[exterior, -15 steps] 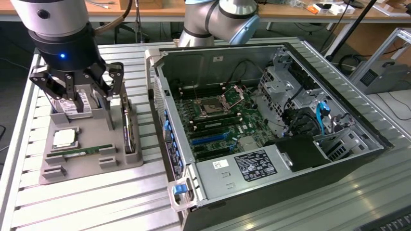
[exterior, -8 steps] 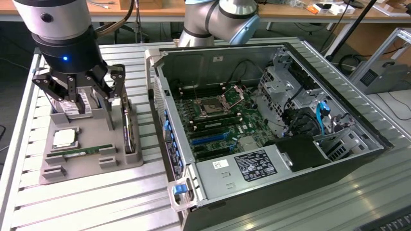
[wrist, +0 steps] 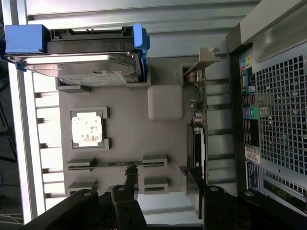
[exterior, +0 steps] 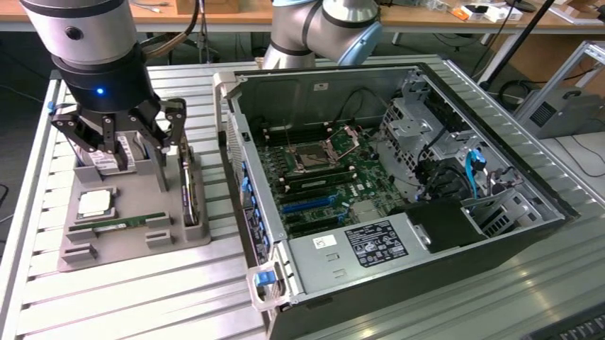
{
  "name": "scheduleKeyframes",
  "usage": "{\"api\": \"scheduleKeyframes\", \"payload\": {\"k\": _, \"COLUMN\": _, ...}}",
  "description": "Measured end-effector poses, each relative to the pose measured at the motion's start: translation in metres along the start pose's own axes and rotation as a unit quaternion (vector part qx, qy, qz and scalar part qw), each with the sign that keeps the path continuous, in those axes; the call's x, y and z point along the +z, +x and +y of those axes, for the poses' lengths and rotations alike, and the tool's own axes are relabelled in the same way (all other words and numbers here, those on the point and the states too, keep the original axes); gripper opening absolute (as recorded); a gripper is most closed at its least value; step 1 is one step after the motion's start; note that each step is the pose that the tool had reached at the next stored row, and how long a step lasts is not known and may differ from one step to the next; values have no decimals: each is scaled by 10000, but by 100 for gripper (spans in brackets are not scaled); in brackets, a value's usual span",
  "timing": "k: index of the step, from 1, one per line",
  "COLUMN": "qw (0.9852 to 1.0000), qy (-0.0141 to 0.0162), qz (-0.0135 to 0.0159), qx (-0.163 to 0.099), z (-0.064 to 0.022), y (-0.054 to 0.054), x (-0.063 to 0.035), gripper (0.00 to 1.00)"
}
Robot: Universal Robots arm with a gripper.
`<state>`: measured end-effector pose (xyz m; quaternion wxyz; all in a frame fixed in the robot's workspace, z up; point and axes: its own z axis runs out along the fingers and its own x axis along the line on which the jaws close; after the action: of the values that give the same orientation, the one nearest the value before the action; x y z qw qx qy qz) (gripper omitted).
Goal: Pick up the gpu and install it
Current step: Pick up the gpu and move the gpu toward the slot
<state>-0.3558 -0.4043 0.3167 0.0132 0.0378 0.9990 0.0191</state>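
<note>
Item: the gpu (exterior: 190,195), a thin dark card with a silver bracket at one end, standing on its long edge in a slot along the side of the grey parts tray (exterior: 132,244) nearest the computer case (exterior: 397,191); in the wrist view the gpu (wrist: 197,143) shows edge-on, bracket end away from the camera, not gripped. Tool (exterior: 127,152): fingers spread wide, holding nothing, hanging over the half of the tray that lies nearer to the exterior camera, one finger just beside the card's end; in the wrist view the tool (wrist: 163,191) has its dark fingers apart, one of them overlapping the near end of the card. Also in the tray: a hard drive (wrist: 81,64) in a blue-tabbed carrier, a square processor (wrist: 87,128) in its own recess, and a narrow memory stick (wrist: 117,163) lying between small blocks. Computer case: side panel off, motherboard, drive bays and cables exposed, standing on the slatted metal desk (exterior: 142,297) to the exterior view's right of the tray.
</note>
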Motion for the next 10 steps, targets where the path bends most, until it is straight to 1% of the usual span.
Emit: {"api": "scheduleKeyframes", "payload": {"k": 10, "qw": 10000, "qy": 7, "qz": -1, "qx": 0, "z": -6, "y": -3, "x": 48, "gripper": 54}}
